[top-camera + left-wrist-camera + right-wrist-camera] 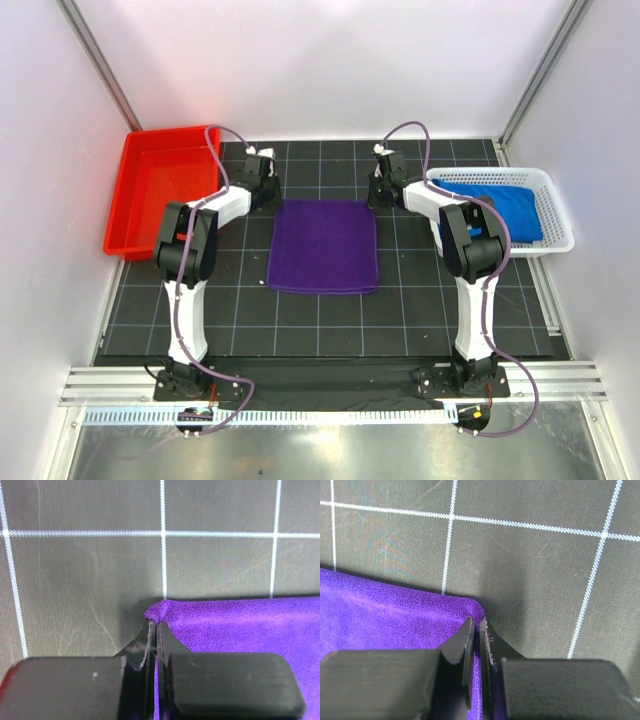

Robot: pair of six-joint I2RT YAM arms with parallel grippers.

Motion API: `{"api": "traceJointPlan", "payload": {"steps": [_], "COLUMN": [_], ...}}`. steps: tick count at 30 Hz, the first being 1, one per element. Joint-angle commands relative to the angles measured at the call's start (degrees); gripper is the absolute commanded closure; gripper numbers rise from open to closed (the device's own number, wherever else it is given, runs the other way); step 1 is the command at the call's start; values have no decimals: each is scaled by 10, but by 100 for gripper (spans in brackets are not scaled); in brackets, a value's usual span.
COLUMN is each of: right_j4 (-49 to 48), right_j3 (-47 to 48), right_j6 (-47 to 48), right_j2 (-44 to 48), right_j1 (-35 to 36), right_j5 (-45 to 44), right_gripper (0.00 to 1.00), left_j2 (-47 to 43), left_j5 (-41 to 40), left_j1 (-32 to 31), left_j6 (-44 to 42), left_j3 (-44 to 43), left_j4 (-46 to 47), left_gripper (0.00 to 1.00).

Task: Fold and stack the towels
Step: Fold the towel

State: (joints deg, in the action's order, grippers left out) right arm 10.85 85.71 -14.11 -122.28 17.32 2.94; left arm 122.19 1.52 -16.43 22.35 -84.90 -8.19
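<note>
Pinching both far corners: purple towel [322, 246], one item.
Your left gripper [153, 625] is clamped on the corner bunched at its tips, your right gripper [477, 623] on the opposite corner; the cloth lies flat between them and back behind both.

Left jaws, top view: the wrist is hiding them at the purple towel's [322, 245] far-left corner.
Right jaws, top view: the wrist is covering them at the far-right corner.
Purple towel, left wrist view: running off the right and bottom edges, with the fingers [225, 685] masking part of it.
Purple towel, right wrist view: running off the left and bottom edges.
Blue towel [515, 210]: the right arm [470, 245] is overlapping its left end in the white basket [560, 225], and its folds are looking too small to read.
</note>
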Motion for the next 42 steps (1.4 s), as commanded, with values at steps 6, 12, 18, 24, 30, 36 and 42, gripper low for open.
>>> {"api": "traceJointPlan", "payload": {"steps": [6, 12, 18, 24, 30, 36, 42], "right_j4": [-66, -127, -151, -167, -171, -166, -162], "right_j3": [-1, -73, -138, -201, -253, -300, -346], "right_j6": [-1, -5, -14, -22, -27, -29, -38], "right_j2": [63, 127, 167, 204, 256, 302, 339], "right_j1": [-6, -6, -5, 5, 25, 52, 70], "right_j5": [0, 16, 23, 25, 9, -11, -24], "right_gripper": [99, 99, 99, 99, 99, 99, 99], "left_j2": [-94, -143, -172, -208, -253, -304, -346], "left_j5": [-4, 14, 49, 58, 60, 62, 66], "left_j1": [9, 13, 13, 12, 12, 10, 8], "left_j6": [15, 20, 42, 65, 81, 94, 110], "left_j3": [44, 110, 182, 256, 306, 364, 413], "left_j4": [120, 174, 220, 254, 273, 275, 264], "left_gripper": [100, 100, 100, 100, 100, 100, 100]}}
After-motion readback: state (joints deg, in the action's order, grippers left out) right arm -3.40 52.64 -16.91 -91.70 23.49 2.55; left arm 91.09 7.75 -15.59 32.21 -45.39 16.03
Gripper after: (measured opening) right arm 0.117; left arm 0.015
